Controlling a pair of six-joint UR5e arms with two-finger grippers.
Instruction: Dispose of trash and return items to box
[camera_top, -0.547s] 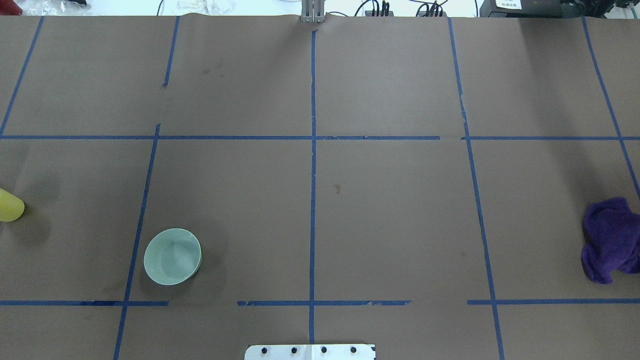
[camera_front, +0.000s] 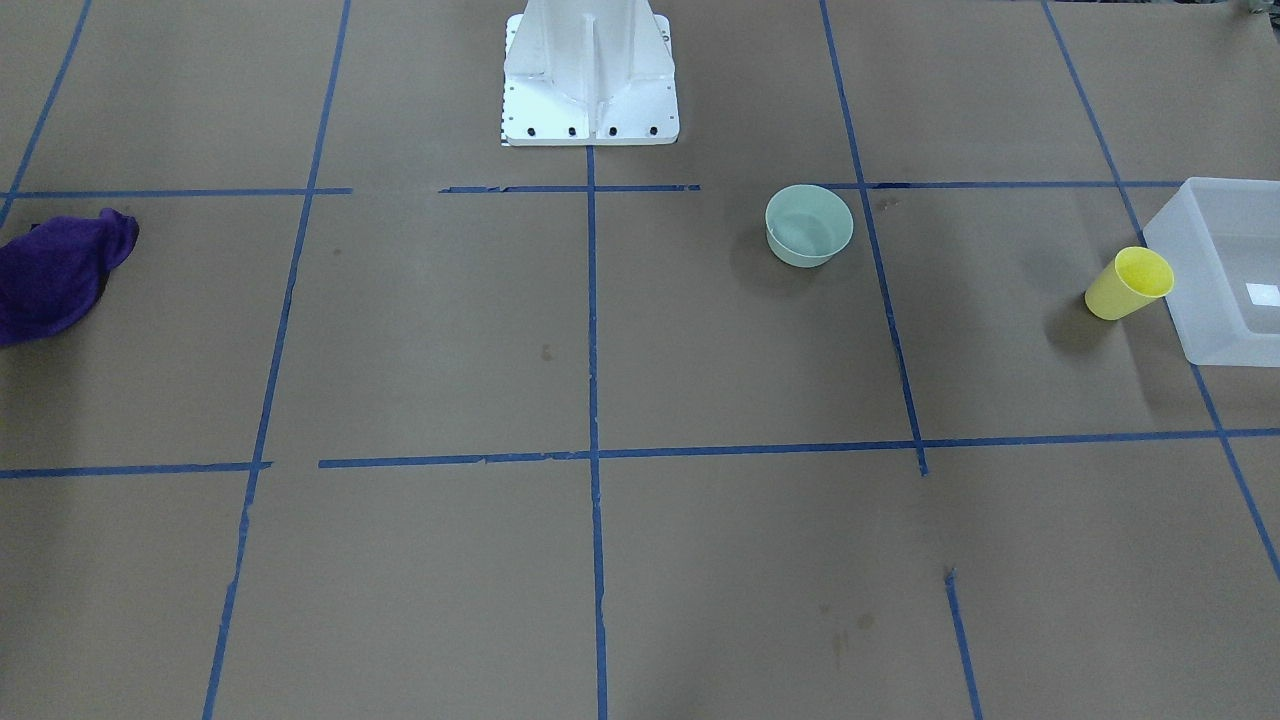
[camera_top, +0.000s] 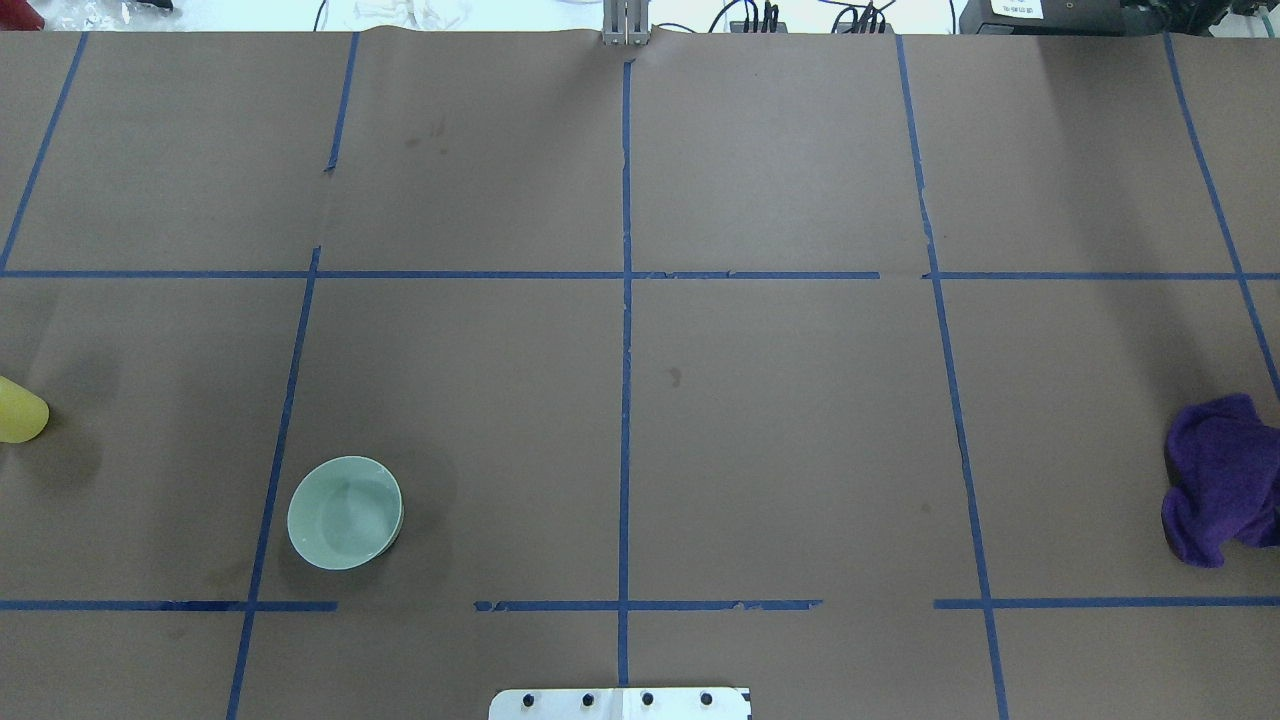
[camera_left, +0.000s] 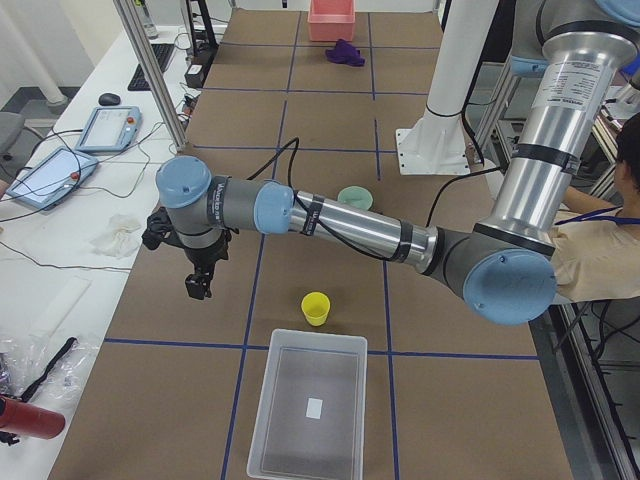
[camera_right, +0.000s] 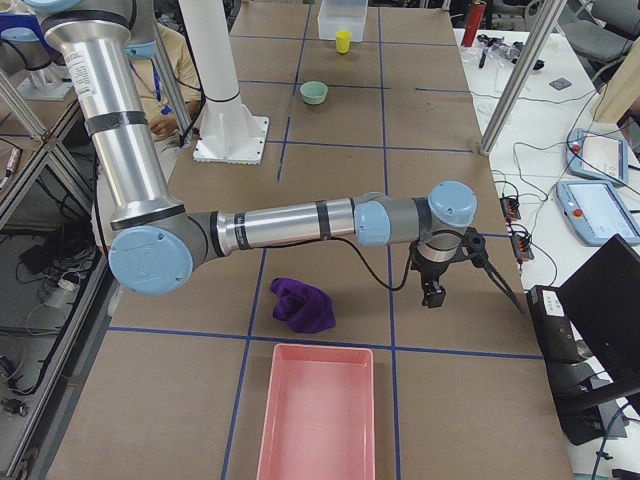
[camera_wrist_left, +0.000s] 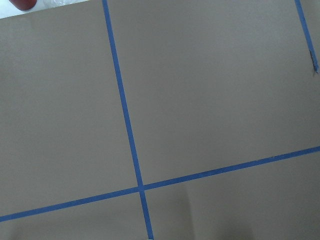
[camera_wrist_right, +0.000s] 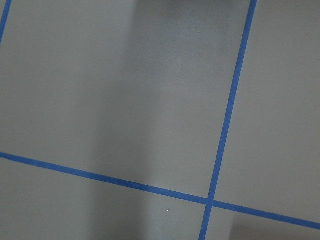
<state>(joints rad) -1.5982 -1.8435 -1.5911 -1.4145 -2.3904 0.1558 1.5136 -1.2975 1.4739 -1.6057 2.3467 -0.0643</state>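
Note:
The yellow cup stands upright beside the frosted-white box, which is empty; both also show in the exterior left view, cup and box. The mint-green bowl sits upright nearer the robot's base, and shows in the overhead view. My left gripper hangs over bare table, apart from the cup. My right gripper hangs over bare table beyond a purple cloth. I cannot tell whether either gripper is open or shut. Both wrist views show mostly brown paper and blue tape.
The crumpled purple cloth lies at the table's end on my right, near a pink tray. The white robot base stands at mid table edge. A person sits behind the base. Tablets and cables lie past the far edge.

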